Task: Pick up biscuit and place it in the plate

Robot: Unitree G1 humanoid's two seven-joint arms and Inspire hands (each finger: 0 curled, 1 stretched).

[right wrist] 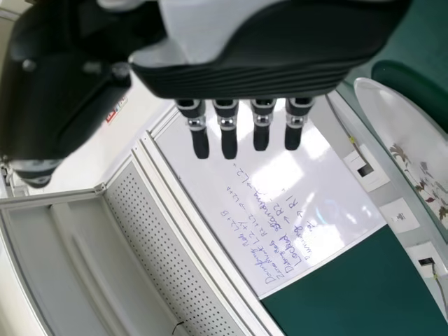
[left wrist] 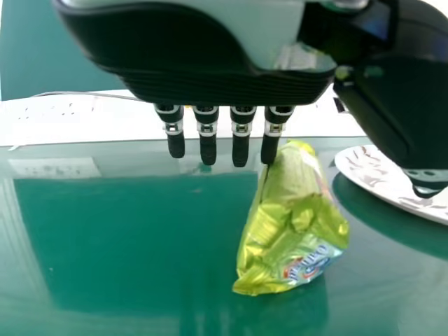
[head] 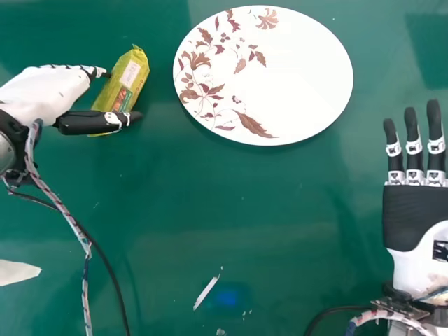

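left hand (head: 47, 92): spread, thumb apart
biscuit pack (head: 128, 78): at the grasp step, seemingly
plate (head: 301, 77): later; fingers should close first

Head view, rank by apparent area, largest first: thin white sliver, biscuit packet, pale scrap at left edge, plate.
1. plate
2. biscuit packet, partly behind the left hand
3. pale scrap, cut off by the edge
4. thin white sliver

We see bright light throughout, a soft shadow beneath the plate (head: 301, 77), a blue glint and pale sheen on the table (head: 203, 189), and white glare patches across the whiteboard (right wrist: 210, 182).
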